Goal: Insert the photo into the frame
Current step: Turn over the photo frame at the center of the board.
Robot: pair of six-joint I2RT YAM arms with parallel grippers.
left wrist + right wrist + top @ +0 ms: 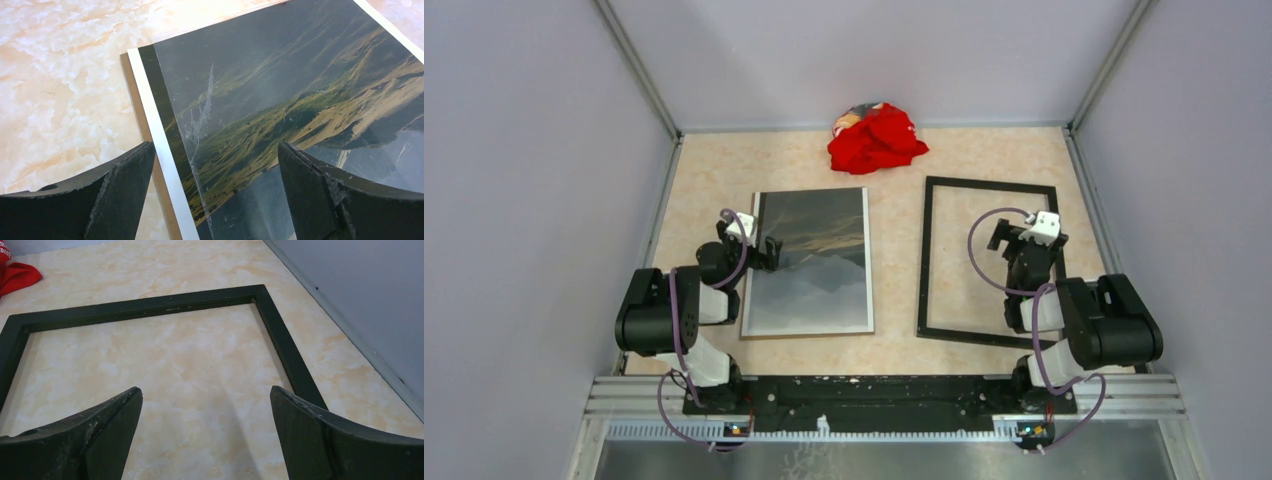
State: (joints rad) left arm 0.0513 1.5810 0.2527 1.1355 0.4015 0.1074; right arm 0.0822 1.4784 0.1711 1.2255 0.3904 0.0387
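Top external: glossy photo [812, 262] lying flat at left, brown board [132, 95] peeking beneath; thin black frame [927, 260] at right, near corner hidden by arm [1104, 325]. Left gripper [215, 150] over photo, right gripper [206, 392] over frame, jaws wide, empty.

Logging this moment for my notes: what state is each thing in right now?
frame: flat on the table, empty, black side up
photo: flat, face up, outside the frame
red cloth: crumpled
left gripper: open, holding nothing
right gripper: open, holding nothing
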